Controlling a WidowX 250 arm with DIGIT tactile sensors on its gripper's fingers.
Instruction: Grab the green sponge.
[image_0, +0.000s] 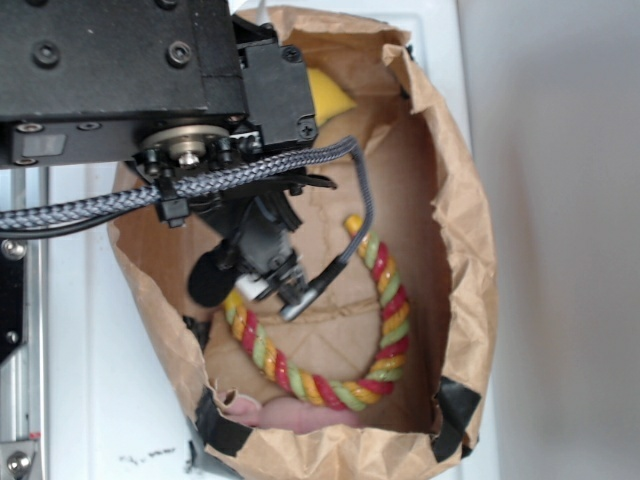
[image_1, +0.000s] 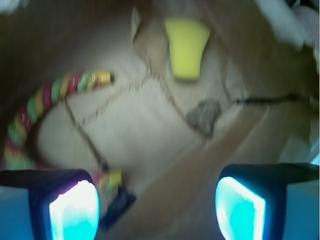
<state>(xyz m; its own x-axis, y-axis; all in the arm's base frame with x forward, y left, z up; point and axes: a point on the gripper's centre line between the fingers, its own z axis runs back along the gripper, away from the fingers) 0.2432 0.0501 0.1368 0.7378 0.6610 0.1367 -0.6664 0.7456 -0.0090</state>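
wide-set jaws above rope (image_1: 35, 107), rock-like lump (image_1: 204, 116), green sponge (image_1: 186, 46) beyond

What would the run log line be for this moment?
pincer: open, empty | green sponge: untouched, bag floor, ahead of pincer | rope: beside | phase: approach

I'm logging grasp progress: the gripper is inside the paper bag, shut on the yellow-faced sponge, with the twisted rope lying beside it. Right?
Not quite. The gripper is open and holds nothing: the wrist view shows its fingers apart, with the green sponge lying untouched farther ahead on the bag floor. The rest stands: it is inside the paper bag, the twisted rope beside it.
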